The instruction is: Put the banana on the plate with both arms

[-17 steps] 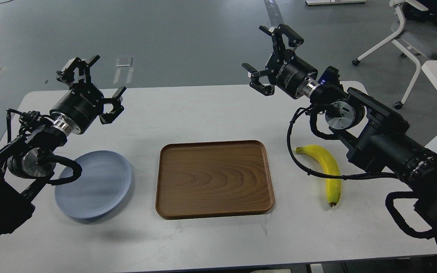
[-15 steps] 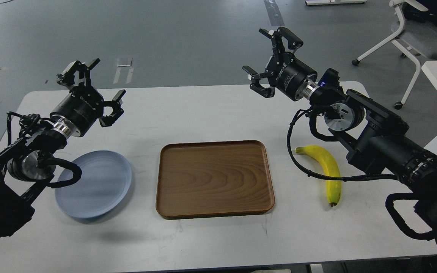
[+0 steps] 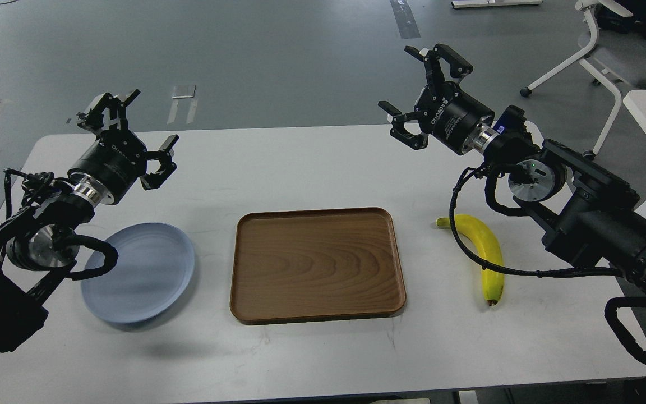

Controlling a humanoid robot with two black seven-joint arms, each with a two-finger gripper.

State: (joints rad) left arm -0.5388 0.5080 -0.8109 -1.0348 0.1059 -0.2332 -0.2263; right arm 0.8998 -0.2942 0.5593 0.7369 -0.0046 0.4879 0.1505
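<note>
White brand lettering on both claws (too small to read)

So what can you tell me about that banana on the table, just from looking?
The banana is a single bright yellow fruit, smooth-skinned, curved, with a small dark tip at its near end. It lies flat on the white table, right of the brown wooden tray and apart from it. A black cable from the right arm crosses in front of it. No gripper holds it.

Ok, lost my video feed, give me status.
Left gripper and right gripper open, empty, above table. Banana on table right of wooden tray; plate left. Tray between them.
</note>
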